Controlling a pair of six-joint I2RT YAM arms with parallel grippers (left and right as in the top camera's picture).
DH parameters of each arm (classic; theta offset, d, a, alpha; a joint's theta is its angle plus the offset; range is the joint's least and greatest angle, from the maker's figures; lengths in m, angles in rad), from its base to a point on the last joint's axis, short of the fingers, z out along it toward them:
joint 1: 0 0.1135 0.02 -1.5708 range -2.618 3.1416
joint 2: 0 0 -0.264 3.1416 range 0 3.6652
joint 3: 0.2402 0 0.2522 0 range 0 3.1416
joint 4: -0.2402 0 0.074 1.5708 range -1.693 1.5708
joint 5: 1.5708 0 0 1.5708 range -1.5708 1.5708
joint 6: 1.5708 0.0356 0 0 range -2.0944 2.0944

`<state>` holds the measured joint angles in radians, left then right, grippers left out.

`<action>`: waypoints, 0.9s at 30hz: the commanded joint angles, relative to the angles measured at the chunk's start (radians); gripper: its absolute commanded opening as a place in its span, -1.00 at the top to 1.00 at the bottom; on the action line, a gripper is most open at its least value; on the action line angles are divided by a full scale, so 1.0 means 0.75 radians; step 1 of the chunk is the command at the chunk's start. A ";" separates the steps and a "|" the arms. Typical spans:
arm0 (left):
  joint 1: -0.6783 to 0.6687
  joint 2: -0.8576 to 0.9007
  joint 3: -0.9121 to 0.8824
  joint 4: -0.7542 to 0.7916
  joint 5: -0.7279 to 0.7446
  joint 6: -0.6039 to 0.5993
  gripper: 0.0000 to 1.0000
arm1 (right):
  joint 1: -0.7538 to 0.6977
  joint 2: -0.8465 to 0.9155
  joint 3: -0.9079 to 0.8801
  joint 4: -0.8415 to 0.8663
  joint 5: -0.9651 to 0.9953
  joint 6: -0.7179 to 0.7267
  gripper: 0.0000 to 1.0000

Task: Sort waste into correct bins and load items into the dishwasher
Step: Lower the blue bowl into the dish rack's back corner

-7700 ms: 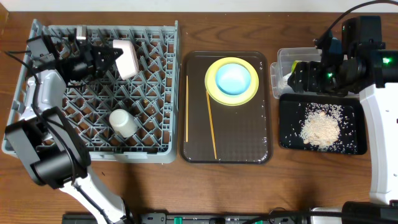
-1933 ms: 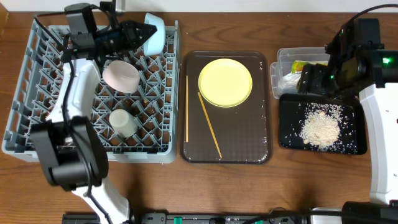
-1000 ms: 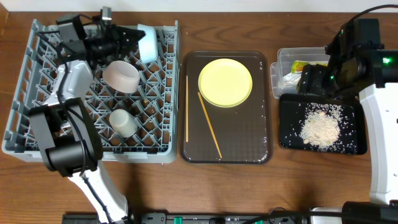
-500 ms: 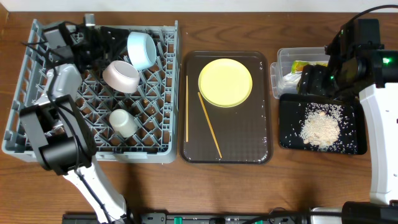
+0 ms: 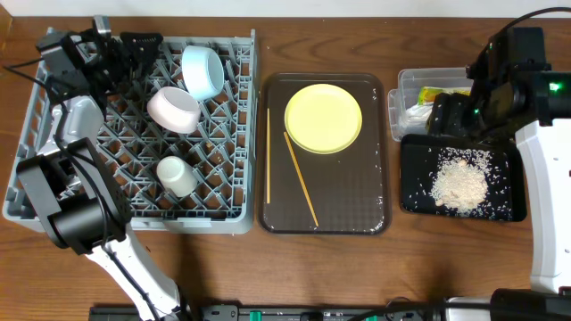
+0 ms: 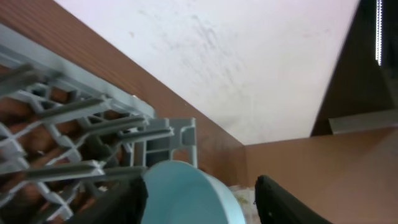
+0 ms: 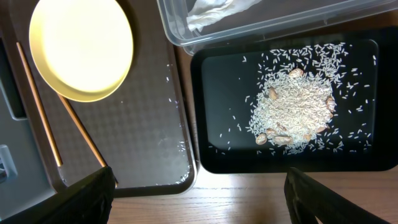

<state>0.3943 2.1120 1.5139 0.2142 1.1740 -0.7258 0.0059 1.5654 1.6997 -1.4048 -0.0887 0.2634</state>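
Note:
The light blue bowl (image 5: 202, 71) leans on its side at the back of the grey dishwasher rack (image 5: 225, 212), beside the white bowl (image 5: 174, 109) and the white cup (image 5: 177, 176). My left gripper (image 5: 152, 52) is open, just left of the blue bowl and clear of it. In the left wrist view the blue bowl (image 6: 186, 196) fills the space ahead of the spread fingers (image 6: 121, 202). The yellow plate (image 5: 323, 118) and two chopsticks (image 5: 301, 178) lie on the brown tray (image 5: 357, 214). My right gripper (image 7: 199, 186) is open and holds nothing.
The right arm (image 5: 455, 111) hovers over the clear tub (image 5: 406, 82), which holds a green-and-yellow wrapper (image 5: 434, 94) and a white paper strip (image 7: 211, 12). The black tray (image 5: 410, 201) carries a heap of rice scraps (image 5: 459, 183). A wall rises behind the rack.
My left gripper opened, let go of the light blue bowl and drew back to the left. The bowl now rests in the rack. The right arm has not moved.

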 commanded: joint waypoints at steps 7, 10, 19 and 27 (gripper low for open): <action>-0.163 -0.230 0.009 0.006 0.060 0.121 0.31 | 0.010 0.005 0.002 -0.002 0.013 0.017 -0.70; -0.217 -0.248 0.009 0.005 0.055 0.130 0.35 | 0.010 0.005 0.002 -0.002 0.013 0.017 -0.71; -0.347 -0.247 0.009 -0.684 -0.363 0.639 0.38 | 0.011 0.005 0.002 0.002 0.013 0.017 -0.71; -0.344 -0.252 0.009 -0.760 -0.485 0.713 0.37 | 0.011 0.005 0.002 0.001 0.013 0.017 -0.71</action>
<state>0.1303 1.9209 1.5169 -0.3603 0.8665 -0.2527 0.0059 1.5654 1.6997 -1.4029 -0.0887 0.2634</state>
